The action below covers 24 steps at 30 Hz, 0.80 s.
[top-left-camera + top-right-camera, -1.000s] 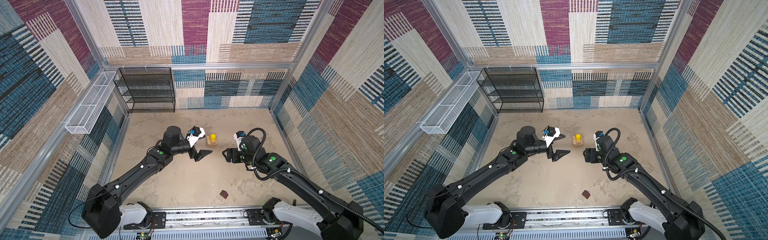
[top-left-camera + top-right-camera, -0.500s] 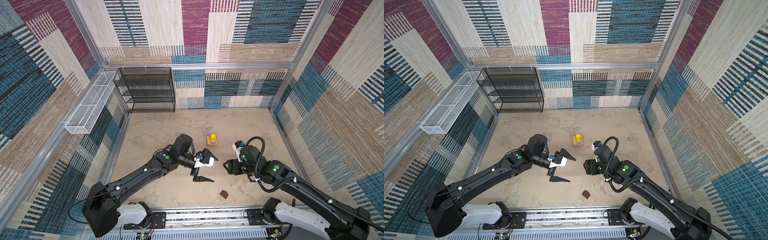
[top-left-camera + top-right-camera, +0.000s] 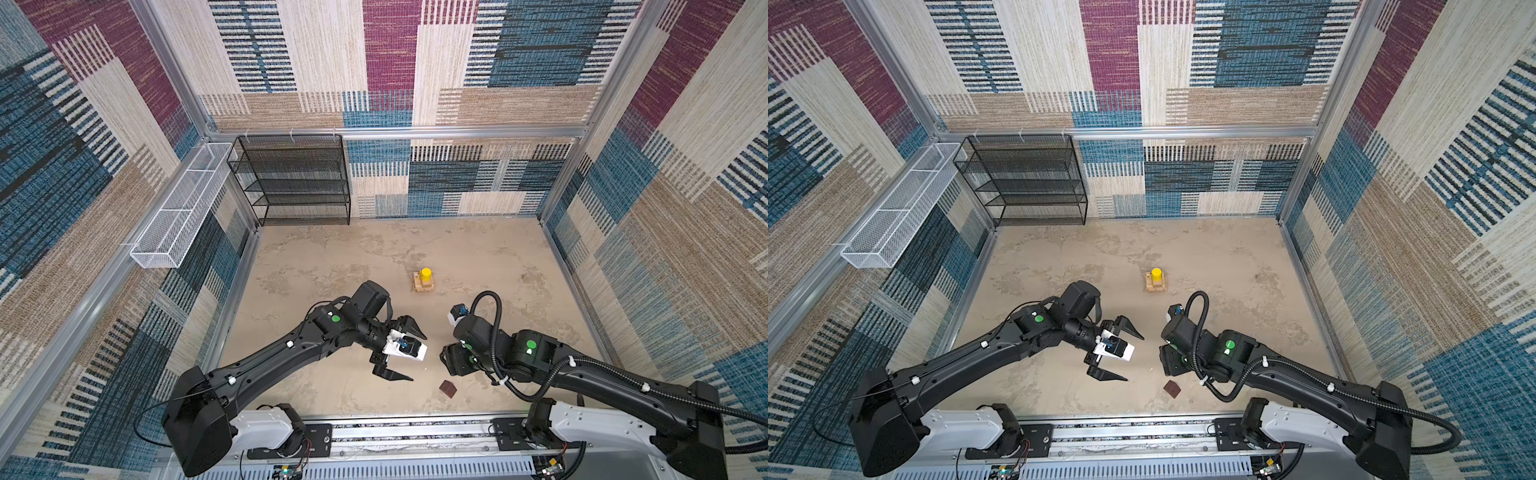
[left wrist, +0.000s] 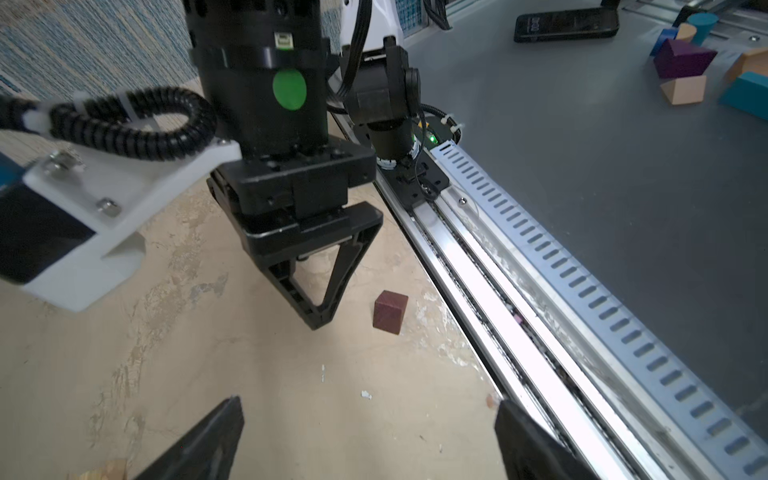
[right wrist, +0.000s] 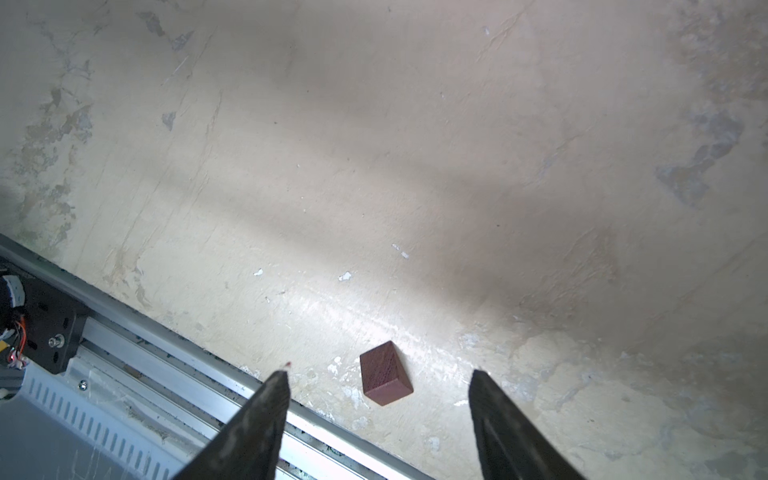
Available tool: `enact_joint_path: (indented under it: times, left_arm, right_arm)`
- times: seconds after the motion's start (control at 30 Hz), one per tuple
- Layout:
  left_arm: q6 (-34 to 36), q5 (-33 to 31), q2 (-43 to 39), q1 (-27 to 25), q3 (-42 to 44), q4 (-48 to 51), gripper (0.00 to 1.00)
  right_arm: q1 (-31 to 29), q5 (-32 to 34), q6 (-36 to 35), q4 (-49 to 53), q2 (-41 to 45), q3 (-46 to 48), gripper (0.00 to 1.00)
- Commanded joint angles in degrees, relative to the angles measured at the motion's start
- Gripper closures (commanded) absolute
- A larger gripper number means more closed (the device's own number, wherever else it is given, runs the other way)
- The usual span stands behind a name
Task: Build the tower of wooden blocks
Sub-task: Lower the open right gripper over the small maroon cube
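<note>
While the tower (image 3: pixel 423 284) stands mid-table with a yellow cylinder (image 3: pixel 426 273) on top, the brown block (image 3: pixel 448 388) lies alone on the table (image 3: pixel 332 257) near the front rail (image 3: pixel 415 433), well apart from the stack. In both top views it sits between the two arms, nearer the right one.

The right gripper (image 5: pixel 379 374) hangs above it, jaws spread and empty. In the right wrist view one finger shows on each side of the block, neither touching it. The left gripper (image 3: pixel 417 357) is spread wide, holds nothing and is off to one side.

The block looks like a small piece of solid hardwood: light, stiff and not fragile. Its smooth stained faces may slip under hard plastic fingers. It appears roof-shaped, so a pinch across the sloped faces would likely squeeze it out. The better hold is probably across two flat parallel faces, low and centred, with the fingers square to them. It seems to lie turned at an angle to the jaws, so the wrist may need to rotate first.

The tower looks light and loosely stacked, and the cylinder's top is a small landing spot, so a soft set-down matters.
</note>
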<state>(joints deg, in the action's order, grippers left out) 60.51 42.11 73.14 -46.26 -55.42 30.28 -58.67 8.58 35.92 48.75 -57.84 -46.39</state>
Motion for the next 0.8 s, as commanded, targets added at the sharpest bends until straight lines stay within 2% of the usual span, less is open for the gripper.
enact_joint_path:
  times: [0.0,0.17,0.4,0.63,0.77]
  left_arm:
    - [3.79,-2.59,-0.12,-0.06,-0.57,4.59,0.01]
    - [3.92,-4.04,-0.05,-0.03,-0.57,5.49,0.01]
    - [3.74,-6.38,2.69,-0.06,-1.84,9.69,0.01]
    - [4.37,-8.40,2.47,-0.15,-1.80,11.38,0.01]
    - [4.53,-8.45,2.12,-0.15,-1.53,11.36,0.01]
  right_arm:
    - [-1.37,1.44,0.99,0.86,0.68,0.49,0.30]
    - [-4.19,0.48,3.11,1.39,1.95,3.86,0.33]
    - [-8.23,0.73,3.89,1.43,-0.35,3.94,0.37]
    - [-8.50,-2.46,3.87,-1.00,-2.10,6.15,0.54]
    - [-8.48,-3.89,4.85,-3.48,-2.55,8.59,0.49]
